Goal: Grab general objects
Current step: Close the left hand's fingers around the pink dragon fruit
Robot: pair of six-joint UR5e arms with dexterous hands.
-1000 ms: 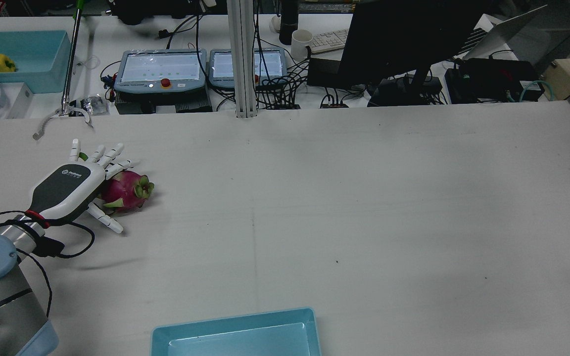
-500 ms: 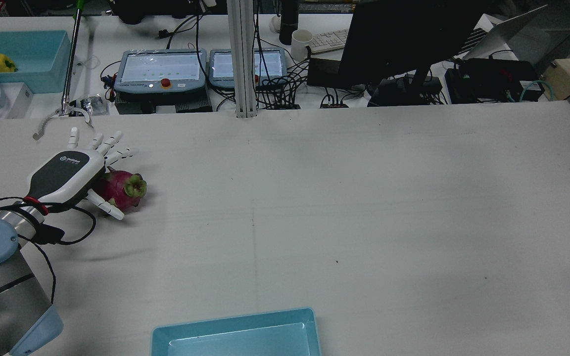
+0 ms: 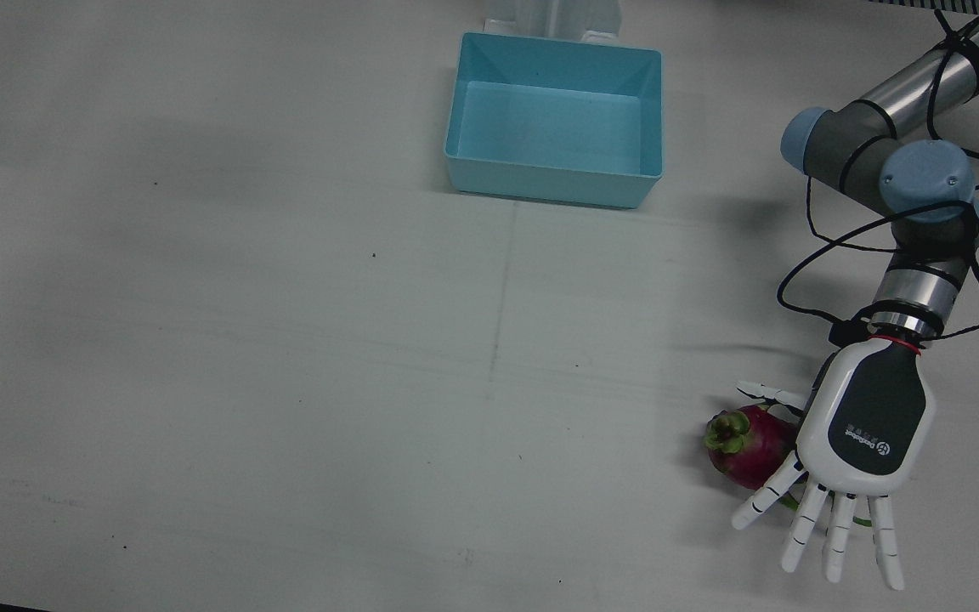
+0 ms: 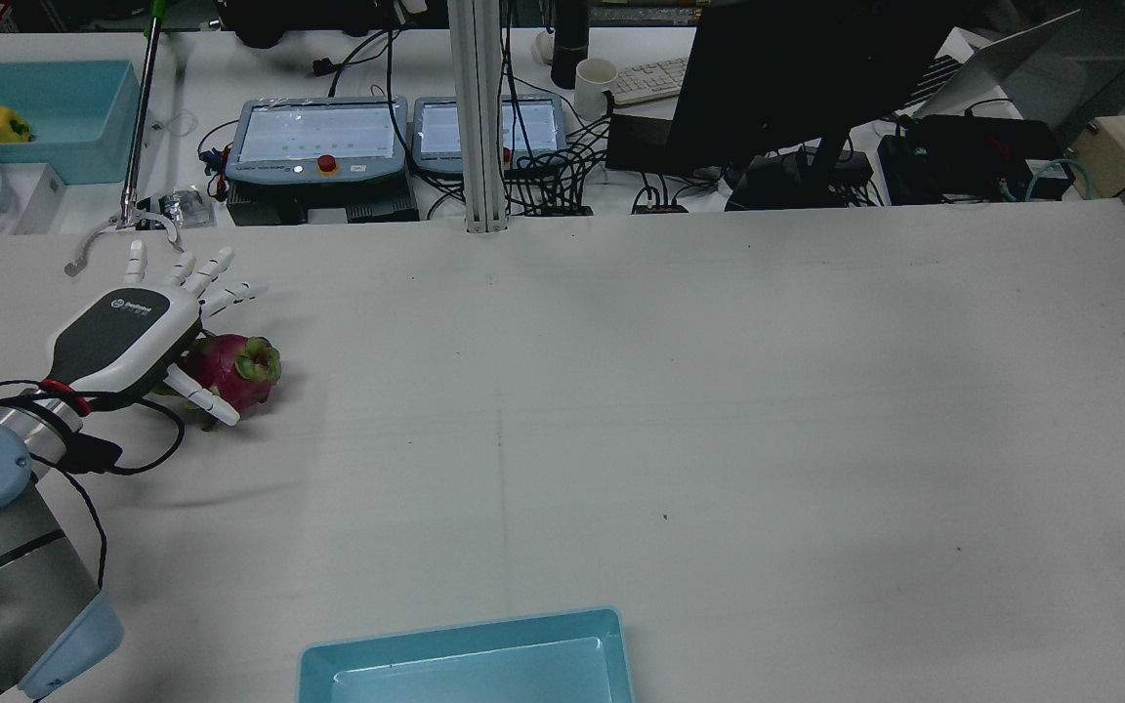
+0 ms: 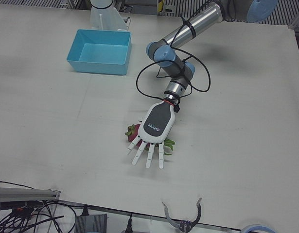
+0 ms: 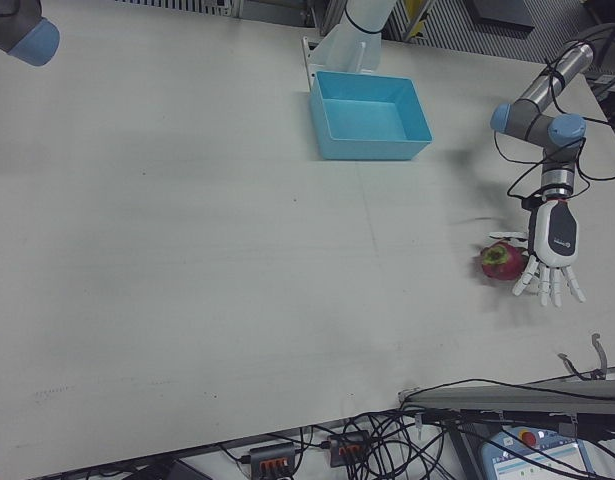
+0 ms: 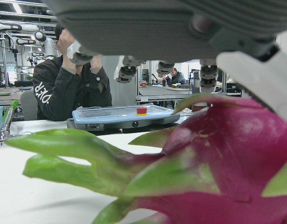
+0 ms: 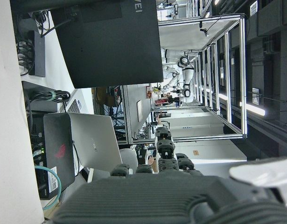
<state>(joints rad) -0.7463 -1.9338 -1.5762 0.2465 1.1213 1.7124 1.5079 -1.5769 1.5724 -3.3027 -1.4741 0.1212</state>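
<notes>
Since 1 s ago the left hand point(image 4: 123, 337) has shifted toward the table's point(image 4: 719, 391) far edge, the dragon fruit point(image 4: 229, 369) sliding along with it; fingers point(image 3: 804, 523) splayed apart, palm over the fruit, nothing clamped. Step looks like pre-grasp; next move likely needs fingers curling around the fruit, then a lift toward the blue bin point(image 3: 553, 119); right hand shows only in its own camera, state unclear.

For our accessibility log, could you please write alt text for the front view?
The robot's left hand, fingers spread open, hovers over a pink dragon fruit lying near the right edge of a white table. An empty light-blue bin sits at top centre.
</notes>
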